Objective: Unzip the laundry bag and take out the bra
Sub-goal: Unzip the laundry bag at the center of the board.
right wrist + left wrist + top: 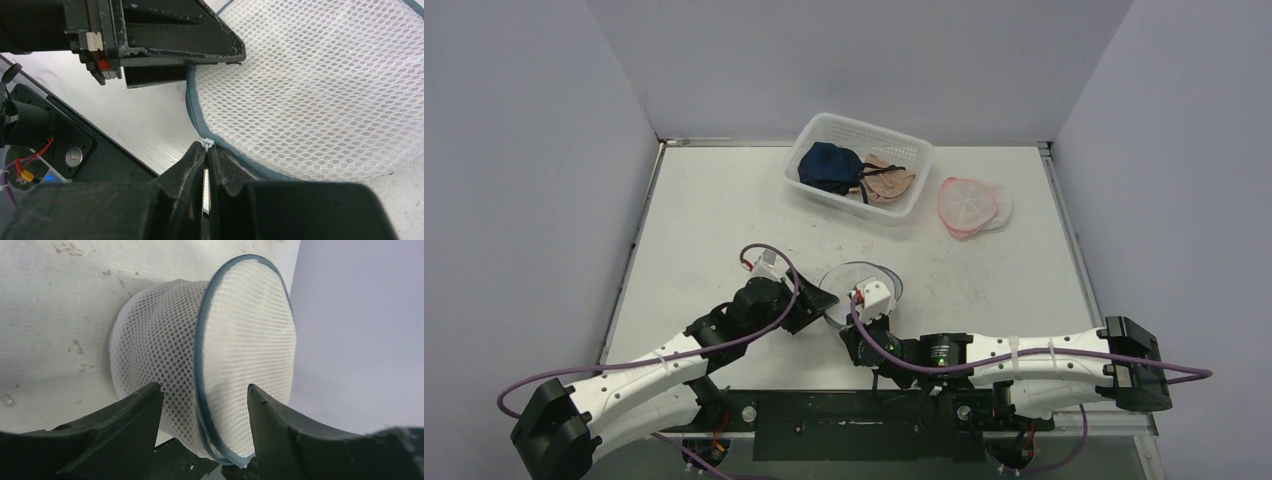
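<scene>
The round white mesh laundry bag (852, 275) with a blue-grey zipper rim sits at the table's near middle. It fills the left wrist view (240, 340) and the right wrist view (310, 85). My left gripper (822, 300) (202, 387) straddles the bag's rim at its left edge, a finger on each side. My right gripper (858, 318) (206, 150) is shut on the small white zipper pull (208, 143) at the bag's near edge. The zipper (192, 110) looks closed along the visible rim. No bra shows inside the bag.
A white perforated basket (824, 125) holding dark blue and beige garments stands at the back middle. A pink-rimmed mesh bag (969, 205) lies to its right. The black mounting plate (844, 425) runs along the near edge. Grey walls enclose the table.
</scene>
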You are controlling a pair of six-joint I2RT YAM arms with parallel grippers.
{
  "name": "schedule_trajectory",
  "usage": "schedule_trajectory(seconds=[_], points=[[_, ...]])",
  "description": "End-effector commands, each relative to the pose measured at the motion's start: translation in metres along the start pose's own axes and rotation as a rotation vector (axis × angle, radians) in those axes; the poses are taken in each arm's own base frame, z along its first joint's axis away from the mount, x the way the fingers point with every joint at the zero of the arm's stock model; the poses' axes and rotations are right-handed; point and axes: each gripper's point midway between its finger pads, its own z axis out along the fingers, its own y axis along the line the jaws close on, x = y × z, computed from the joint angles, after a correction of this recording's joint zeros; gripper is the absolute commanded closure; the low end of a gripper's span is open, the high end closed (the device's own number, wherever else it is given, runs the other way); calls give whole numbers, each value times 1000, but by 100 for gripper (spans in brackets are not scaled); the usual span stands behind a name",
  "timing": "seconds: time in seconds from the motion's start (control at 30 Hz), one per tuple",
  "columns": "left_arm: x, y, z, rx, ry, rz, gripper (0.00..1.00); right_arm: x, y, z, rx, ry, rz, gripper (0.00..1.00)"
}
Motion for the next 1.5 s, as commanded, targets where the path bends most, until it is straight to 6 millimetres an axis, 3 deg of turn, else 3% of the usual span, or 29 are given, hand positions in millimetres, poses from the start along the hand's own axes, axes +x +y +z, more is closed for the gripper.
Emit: schedule_trajectory(seconds=[0.0,0.1,0.23,0.43,0.53,0.97,1.47], points=[[-9,-57,-9,162,-5,1,39,-22,2,-2,12,-55,44,95],[-1,-61,-9,178,17,-2,41,-23,4,-1,6,-57,43,95],[8,-62,-8,189,35,-9,52,-24,7,1,3,-57,42,95],[8,-60,-7,191,31,-10,88,-25,6,1,9,-54,43,95],[4,-56,-7,176,14,-10,100,-26,4,-3,11,-50,52,95],[-14,-32,-6,98,-54,-31,100,-9,-30,-20,64,-32,81,95],[-12,-19,-4,86,-58,-43,100,0,-78,-28,218,-76,85,95]])
